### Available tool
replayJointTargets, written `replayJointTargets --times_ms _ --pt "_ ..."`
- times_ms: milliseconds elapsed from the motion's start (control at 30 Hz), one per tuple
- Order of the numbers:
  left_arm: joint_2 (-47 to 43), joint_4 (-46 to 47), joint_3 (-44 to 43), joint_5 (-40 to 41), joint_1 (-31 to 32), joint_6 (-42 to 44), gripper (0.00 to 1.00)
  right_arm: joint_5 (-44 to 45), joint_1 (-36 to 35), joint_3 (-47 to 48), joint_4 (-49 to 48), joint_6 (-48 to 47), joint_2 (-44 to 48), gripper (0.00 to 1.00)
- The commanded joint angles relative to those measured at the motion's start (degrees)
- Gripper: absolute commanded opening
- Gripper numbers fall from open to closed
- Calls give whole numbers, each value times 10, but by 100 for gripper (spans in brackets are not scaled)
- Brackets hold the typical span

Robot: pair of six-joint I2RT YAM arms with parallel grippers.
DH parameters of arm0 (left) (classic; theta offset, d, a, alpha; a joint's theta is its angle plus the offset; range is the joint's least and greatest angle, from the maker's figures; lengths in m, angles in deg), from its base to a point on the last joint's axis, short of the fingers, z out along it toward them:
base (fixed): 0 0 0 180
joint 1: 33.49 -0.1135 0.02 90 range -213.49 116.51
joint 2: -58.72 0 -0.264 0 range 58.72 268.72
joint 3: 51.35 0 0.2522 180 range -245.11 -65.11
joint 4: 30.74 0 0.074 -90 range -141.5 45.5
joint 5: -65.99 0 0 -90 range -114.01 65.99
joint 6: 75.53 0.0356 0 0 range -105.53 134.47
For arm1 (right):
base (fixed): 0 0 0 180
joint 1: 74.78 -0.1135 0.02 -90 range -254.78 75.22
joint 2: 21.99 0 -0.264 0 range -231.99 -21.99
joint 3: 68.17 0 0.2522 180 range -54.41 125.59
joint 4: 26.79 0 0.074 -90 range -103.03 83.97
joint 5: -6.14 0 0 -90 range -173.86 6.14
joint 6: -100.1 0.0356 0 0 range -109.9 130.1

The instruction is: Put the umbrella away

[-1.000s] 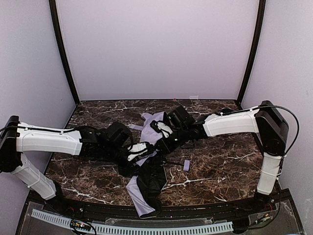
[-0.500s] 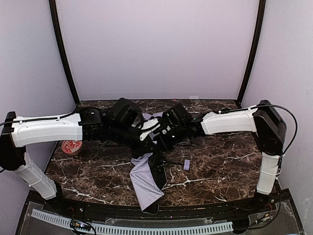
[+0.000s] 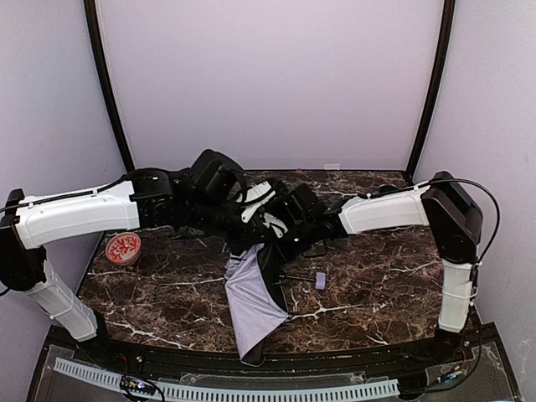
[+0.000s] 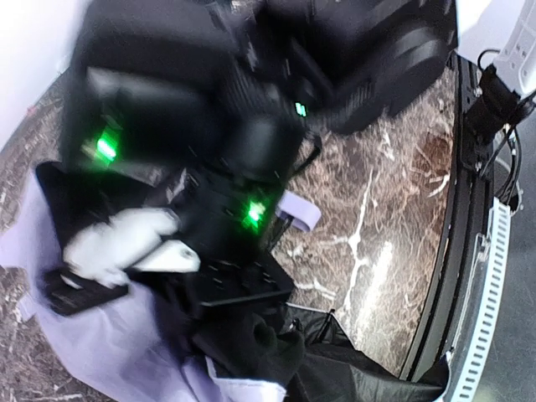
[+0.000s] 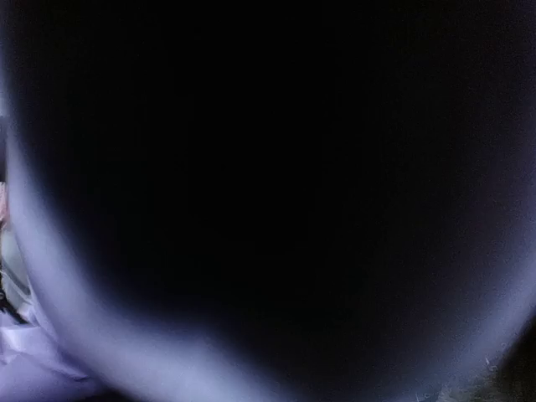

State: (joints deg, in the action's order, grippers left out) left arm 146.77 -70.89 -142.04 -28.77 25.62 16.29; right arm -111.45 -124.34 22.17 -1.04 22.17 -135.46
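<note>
**Umbrella bunched between both grippers, mid-table**

Top view, bottom centre: the umbrella starts near the table edge and rises to mid-frame. Its handle knob lies just to the right. At the bunched top, the left gripper is closed tight (actual pinch not discernible). The right gripper sits against the same bunch; I cannot tell how far it is open. A red-and-white disc lies at the left. The left wrist view shows the fabric folds close up. The right wrist view is almost wholly dark.
</note>
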Motion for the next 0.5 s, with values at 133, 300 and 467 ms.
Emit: replayJointTargets --times_ms 133,300,467 --pt "-22 7 -65 66 1 6 0 -117 -29 -58 -19 -14 19 40" --pt "-20 -18 -48 95 -7 -11 0 -69 -6 -84 -13 -12 68 46" --pt "-36 -19 -16 101 -11 -23 0 -6 17 -94 11 -12 130 60"
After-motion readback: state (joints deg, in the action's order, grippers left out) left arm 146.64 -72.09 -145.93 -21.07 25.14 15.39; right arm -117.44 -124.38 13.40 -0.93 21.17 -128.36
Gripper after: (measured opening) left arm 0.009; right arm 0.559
